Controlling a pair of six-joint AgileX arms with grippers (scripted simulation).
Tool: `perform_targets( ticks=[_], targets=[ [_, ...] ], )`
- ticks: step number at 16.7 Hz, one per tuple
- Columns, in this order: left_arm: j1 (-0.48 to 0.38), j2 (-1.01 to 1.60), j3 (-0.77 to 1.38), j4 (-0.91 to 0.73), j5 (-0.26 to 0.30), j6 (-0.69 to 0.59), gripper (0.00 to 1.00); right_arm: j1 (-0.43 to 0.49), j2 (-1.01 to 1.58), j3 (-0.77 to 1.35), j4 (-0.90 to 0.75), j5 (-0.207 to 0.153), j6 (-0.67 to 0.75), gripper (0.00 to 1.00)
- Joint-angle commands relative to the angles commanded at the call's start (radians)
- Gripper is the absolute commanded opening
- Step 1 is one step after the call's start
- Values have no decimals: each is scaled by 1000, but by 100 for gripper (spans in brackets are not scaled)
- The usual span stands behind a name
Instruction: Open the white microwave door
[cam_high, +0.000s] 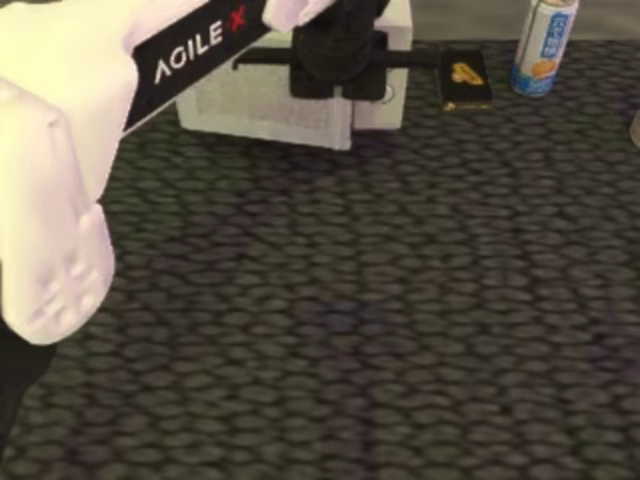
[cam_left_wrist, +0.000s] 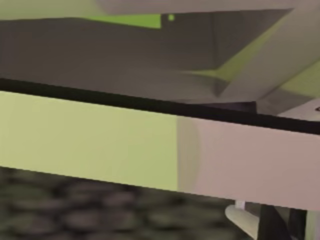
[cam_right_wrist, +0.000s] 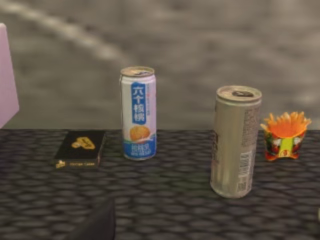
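Currently, the white microwave (cam_high: 300, 95) is seen at the far edge of the dark woven tabletop (cam_high: 380, 320), and every other place is given from it. The white microwave door (cam_high: 265, 110) covers most of its front, with its grey mesh window facing the camera; the door's right edge appears to stand slightly forward of the narrow control panel (cam_high: 385, 95), though how far it is ajar cannot be told. The left arm (cam_high: 190, 45) is stretched across from the near left of the microwave, and the left gripper (cam_high: 335, 55) is placed over the microwave's top front, above the seam between door and control panel. Whether the jaws are apart or closed cannot be told, since they are hidden below the black gripper body. In the left wrist view, a pale panel and a dark strip are shown up close.

Just to the right of the microwave a flat black box (cam_high: 465, 80) is laid on the tabletop, and beyond it a blue and white can (cam_high: 545, 45) stands upright. In the right wrist view a plain silver can (cam_right_wrist: 235, 142) and a small orange fries toy (cam_right_wrist: 286, 136) are shown farther to the right.
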Motion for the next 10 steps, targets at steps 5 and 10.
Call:
perform_targets(
  ticks=[5, 10],
  targets=[
    [1, -26, -43, 25, 7, 18, 0, 0, 0, 0, 0, 0, 0, 100],
    [1, -26, -43, 25, 7, 18, 0, 0, 0, 0, 0, 0, 0, 100]
  ],
)
